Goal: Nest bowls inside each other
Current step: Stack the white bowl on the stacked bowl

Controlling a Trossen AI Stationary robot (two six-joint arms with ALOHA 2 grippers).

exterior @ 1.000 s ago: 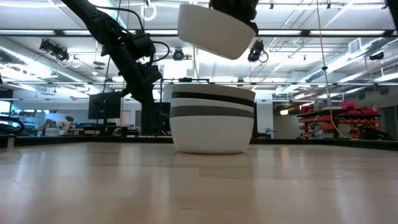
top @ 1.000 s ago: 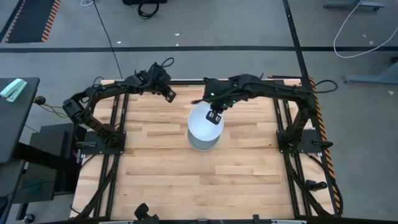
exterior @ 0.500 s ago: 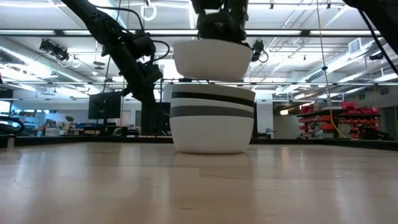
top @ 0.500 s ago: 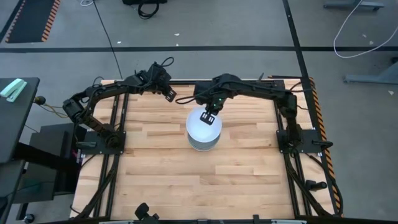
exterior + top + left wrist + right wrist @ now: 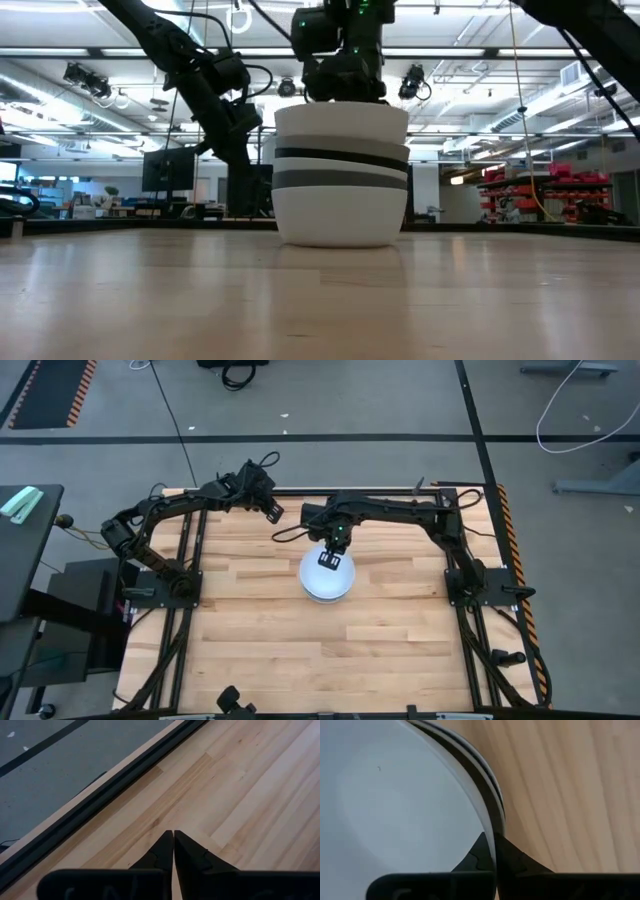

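Right end effector (image 5: 330,559) clamped mid-table; left end effector (image 5: 173,851) closed, far edge.

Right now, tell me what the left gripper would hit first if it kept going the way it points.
The bare wooden tabletop. The left gripper, shut and empty, angles down at the planks near the table's far edge, with nothing between. Exactly where it would land is unclear.

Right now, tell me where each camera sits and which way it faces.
High: overhead, straight down on the table; both arms show.
Low: table height, facing the bowl stack; both arms show.
Left wrist: above bare wood; left gripper shut.
Right wrist: right gripper pinching the top white bowl.
All but the left wrist view share the stack.
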